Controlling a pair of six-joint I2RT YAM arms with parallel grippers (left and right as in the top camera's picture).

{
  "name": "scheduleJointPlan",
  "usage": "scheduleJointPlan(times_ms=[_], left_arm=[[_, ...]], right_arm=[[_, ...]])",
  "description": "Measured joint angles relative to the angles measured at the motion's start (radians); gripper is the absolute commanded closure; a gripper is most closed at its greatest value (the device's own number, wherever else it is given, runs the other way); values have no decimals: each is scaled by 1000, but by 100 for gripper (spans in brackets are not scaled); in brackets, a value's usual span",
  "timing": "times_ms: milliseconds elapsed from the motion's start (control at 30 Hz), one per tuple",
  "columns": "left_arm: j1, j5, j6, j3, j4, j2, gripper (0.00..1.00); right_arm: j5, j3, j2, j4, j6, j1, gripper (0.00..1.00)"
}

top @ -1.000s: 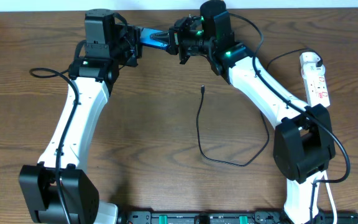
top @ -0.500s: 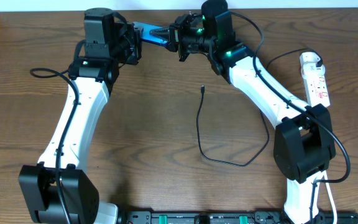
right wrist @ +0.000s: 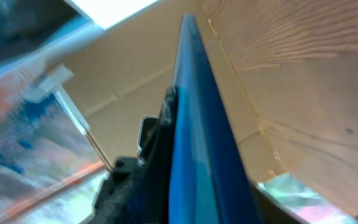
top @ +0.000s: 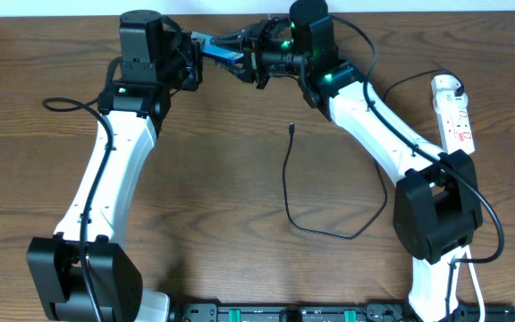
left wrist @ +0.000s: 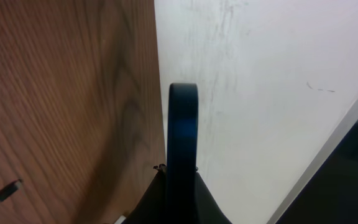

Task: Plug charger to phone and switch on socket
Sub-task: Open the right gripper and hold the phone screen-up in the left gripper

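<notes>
The phone (top: 211, 49) hangs edge-up above the table's far edge, between my two grippers. My left gripper (top: 193, 55) is shut on its left end; in the left wrist view the phone's dark edge (left wrist: 182, 137) rises straight out of the closed jaws. My right gripper (top: 238, 52) stands open, a finger on either side of the phone's other end, whose blue edge (right wrist: 197, 124) fills the right wrist view. The charger's black cable (top: 286, 179) lies curled on the table, its connector tip (top: 291, 128) pointing away from me. The white socket (top: 452, 112) lies at the far right.
A white wall runs behind the table's far edge (left wrist: 157, 74). The socket's white cord (top: 472, 277) runs down past the right arm's base. A black cable (top: 61, 105) loops off the left arm.
The phone has shifted slightly toward the far edge. The left jaws have closed on it, and the right jaws have spread apart from their grip.
</notes>
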Motion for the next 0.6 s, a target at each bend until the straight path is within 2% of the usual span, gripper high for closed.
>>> scheduleJointPlan(times_ms=[100,167,233,267,433,500,533,600], left_arm=[[4,1,29,0,-2,0,93],[7,8,66,0,-2,0,93],[20,33,121,0,-7,0,93],[31,54,151,0,-9,0,93],[134,274,378,0,-8,0,93],[178,398,473,0,-9,0,93],[212,516,550,0,-9,0,93],[248,642,634,0,-7,0,93]], right_arm=[[-16,0,0,-4,-50,0,37],[-23,0,0,-17,-104,-3,26],[-26,0,0,-66,-192,-13,12],[-29,1,0,-92,-244,-20,1],[-31,6,0,-324,-649,-120,1],[-26,6,0,-430,-822,-169,1],[-17,5,0,-494,-933,-201,1],[18,10,-1,-592,-1051,-233,1]])
